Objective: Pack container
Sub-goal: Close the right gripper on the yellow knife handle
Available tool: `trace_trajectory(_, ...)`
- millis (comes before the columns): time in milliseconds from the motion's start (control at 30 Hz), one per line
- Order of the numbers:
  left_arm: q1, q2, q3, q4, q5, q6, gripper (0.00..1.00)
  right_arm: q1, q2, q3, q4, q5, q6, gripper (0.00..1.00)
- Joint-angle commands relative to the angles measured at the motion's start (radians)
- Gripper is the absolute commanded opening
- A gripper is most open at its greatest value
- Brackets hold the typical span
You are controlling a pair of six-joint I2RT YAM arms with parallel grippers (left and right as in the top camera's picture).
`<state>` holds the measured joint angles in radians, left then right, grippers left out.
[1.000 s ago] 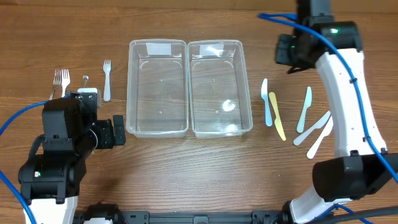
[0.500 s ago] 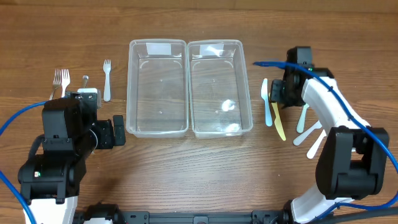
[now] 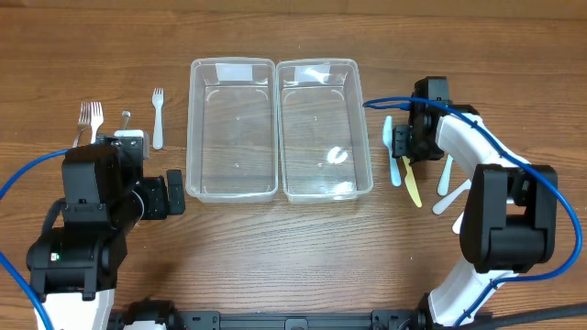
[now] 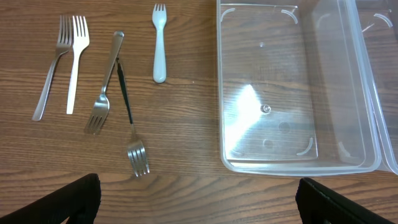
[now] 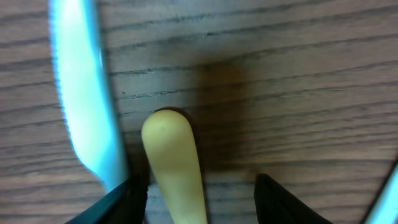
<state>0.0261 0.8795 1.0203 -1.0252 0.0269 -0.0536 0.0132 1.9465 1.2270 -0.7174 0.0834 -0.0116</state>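
Well over at 9 o'clock on the table (image 3: 275, 266), the left gripper (image 4: 198, 204) hangs with its fingers (image 4: 74, 202) spread wide and nothing between them. The forks lie at 12 o'clock from it. A steel fork (image 4: 53, 68) and a white fork (image 4: 77, 59) lie side by side. Next to them, a second steel fork (image 4: 102, 87) meets a dark-handled fork (image 4: 129, 118) near the tops of their handles. A small pale fork (image 4: 160, 46) sits apart at 1 o'clock.

Two clear tubs stand at the table's centre, touching along their long walls: the left container (image 3: 193, 128) and the right container (image 3: 360, 119). Every piece of cutlery lies on the wood outside them.

At 3 o'clock from the right container, the right gripper (image 3: 404, 145) is down among the knives. Its jaws are apart and straddle the rounded end of the yellow knife (image 5: 177, 174); one finger (image 5: 127, 199) is just beside that end and the other stands clear. The blue knife (image 5: 84, 106) lies just beside the yellow one, at its 9 o'clock in the wrist view. Further toward 3 o'clock lie a pale blue knife (image 3: 445, 176) and white knives (image 3: 451, 200), partly hidden by the arm.
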Motion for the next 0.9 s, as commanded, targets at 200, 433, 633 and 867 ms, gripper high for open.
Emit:
trace_trajectory(200,0.0,-0.002,0.026,0.001,0.015,-0.014,1.0,-0.003,0.021,-0.006,0.032,0.005,-0.008,0.48)
trace_trajectory(433,0.0,-0.002,0.026,0.001,0.015,-0.014,1.0,-0.003,0.021,-0.006,0.036,0.005,-0.008,0.27)
trace_trajectory(633,0.0,-0.002,0.026,0.001,0.015,-0.014,1.0,-0.003,0.021,-0.006,0.035,0.005,-0.008,0.2)
trace_trajectory(867,0.0,-0.002,0.026,0.001,0.015,-0.014,1.0,-0.003,0.021,-0.006,0.036,0.005,-0.008,0.04)
